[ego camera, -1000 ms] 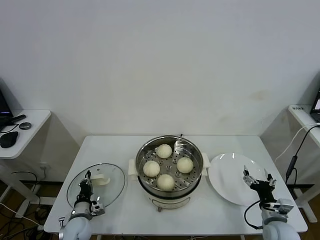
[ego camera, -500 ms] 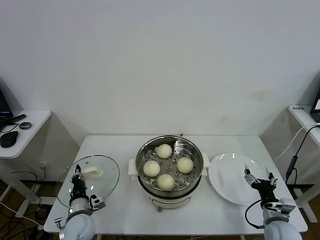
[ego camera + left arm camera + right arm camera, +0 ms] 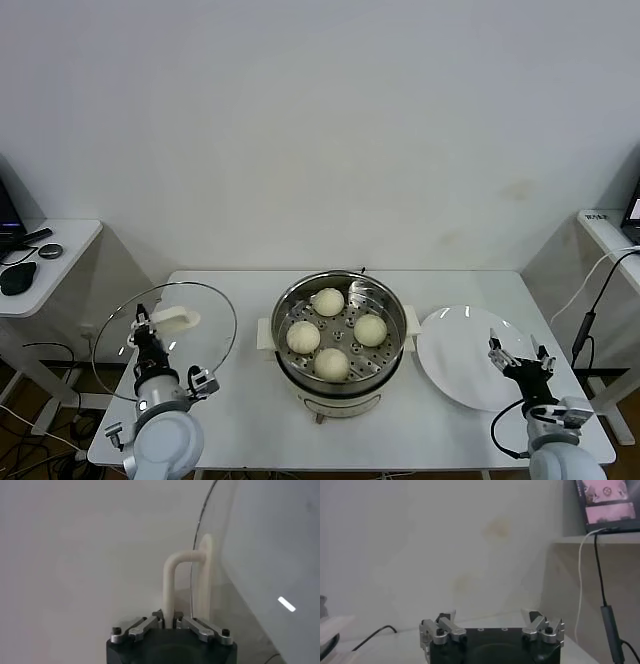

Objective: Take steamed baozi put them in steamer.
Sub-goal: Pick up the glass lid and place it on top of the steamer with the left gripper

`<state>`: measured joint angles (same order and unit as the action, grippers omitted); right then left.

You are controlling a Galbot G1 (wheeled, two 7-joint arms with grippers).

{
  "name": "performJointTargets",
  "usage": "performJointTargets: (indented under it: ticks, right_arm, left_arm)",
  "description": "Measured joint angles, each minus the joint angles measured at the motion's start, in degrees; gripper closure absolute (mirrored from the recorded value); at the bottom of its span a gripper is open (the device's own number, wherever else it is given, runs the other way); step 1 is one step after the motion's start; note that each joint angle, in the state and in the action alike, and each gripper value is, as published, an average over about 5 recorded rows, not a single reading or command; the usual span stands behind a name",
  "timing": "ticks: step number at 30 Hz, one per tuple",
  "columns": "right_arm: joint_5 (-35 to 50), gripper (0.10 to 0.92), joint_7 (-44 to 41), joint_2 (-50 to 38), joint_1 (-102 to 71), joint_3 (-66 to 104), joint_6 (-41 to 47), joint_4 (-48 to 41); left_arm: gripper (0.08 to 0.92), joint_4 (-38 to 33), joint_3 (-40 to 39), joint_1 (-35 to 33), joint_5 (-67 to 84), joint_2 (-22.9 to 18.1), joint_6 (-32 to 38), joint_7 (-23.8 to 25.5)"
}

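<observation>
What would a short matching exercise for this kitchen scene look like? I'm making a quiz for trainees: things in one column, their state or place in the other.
Column 1:
1. glass lid
2. steamed baozi
3. white plate
4. right gripper

Column 2:
A. bare, to the right of the steamer
B. open, holding nothing, over the plate's near right edge
C. lifted and tilted, held by its white handle in the left gripper
D. four lying on the steamer's perforated tray

Pairs: 1-C, 2-D, 3-A, 4-B

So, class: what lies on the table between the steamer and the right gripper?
In the head view, only the bare white plate lies between the steamer and the open right gripper, which hovers over the plate's outer edge.
</observation>
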<state>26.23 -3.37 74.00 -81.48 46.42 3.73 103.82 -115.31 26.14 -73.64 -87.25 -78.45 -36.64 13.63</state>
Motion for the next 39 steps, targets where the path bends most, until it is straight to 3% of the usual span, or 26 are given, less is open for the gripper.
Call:
performJointTargets:
  ticks: [10, 18, 39]
  right_arm:
    - [-0.7, 0.203, 0.0, 0.3, -0.8, 1.2, 0.1, -0.7]
    - [-1.2, 0.203, -0.1, 0.9, -0.9, 2.2, -0.1, -1.5]
    - [-2.2, 0.203, -0.2, 2.2, -0.6, 3.6, -0.2, -2.8]
  left_arm:
    - [0.825, -5.3, -7.8, 3.6, -4.3, -3.1, -1.8, 7.6]
    - [0.825, -3.9, -15.4, 7.8, -6.6, -6.0, -2.4, 10.7]
    - [0.825, 5.2, -32.9, 16.6, -4.6, -11.5, -3.0, 10.7]
